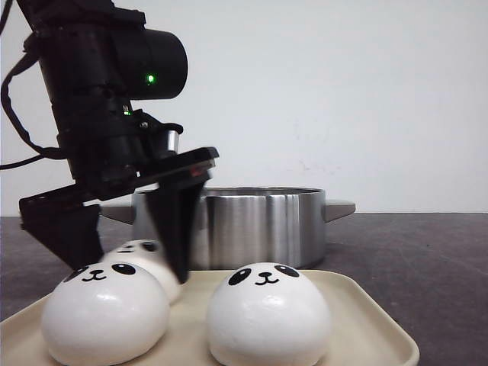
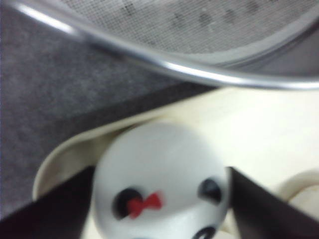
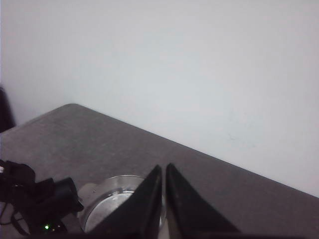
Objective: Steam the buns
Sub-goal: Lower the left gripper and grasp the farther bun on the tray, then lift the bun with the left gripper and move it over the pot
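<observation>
Plain white wall behind, dark grey bench underneath, and everything sits pretty close together here. A cream tray is parked right in front of a steel pot, which makes sense to me since the buns only need a short hop from tray to pot for steaming. Three buns show in the front view: one front left, one front right, and a back one mostly hidden behind the left pincer. That pincer is spread wide with a finger down on each side of the back bun, so the bun sits right between the fingers; from the wrist view it looks straddled but I can't tell if the pads actually touch it yet. Looks like it's lining up a grab. The right pincer is up high, well away from the tray, fingers pressed nearly together and holding nothing.
</observation>
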Robot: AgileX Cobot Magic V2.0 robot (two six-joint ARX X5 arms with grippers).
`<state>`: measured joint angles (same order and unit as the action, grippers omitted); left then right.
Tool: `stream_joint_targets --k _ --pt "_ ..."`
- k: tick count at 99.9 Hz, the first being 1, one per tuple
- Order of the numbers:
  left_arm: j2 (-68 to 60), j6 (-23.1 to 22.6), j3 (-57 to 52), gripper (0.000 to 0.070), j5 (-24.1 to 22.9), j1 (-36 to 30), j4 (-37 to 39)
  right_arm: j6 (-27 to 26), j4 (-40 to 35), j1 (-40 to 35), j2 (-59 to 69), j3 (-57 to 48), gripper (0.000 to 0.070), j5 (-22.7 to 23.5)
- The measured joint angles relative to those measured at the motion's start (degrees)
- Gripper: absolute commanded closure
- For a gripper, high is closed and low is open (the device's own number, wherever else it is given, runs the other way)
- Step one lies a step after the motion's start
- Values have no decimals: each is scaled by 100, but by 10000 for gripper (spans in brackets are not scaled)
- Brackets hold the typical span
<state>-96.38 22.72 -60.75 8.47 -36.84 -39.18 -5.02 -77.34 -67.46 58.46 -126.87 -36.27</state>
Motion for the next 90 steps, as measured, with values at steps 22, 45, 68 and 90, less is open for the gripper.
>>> stream_joint_targets --k 22,45,68,90 --pt "-83 -50 -48 700 50 -2 -9 -107 0 0 -26 0 693 -2" --pt "11 -173 -330 700 570 2 -511 -125 0 0 -68 0 693 -2" --pt "813 -323 -1436 700 1272 -83 -1292 -125 0 0 -68 0 693 -2" --pt "968 -372 -2623 698 372 -114 -848 -127 0 0 -68 0 693 -2"
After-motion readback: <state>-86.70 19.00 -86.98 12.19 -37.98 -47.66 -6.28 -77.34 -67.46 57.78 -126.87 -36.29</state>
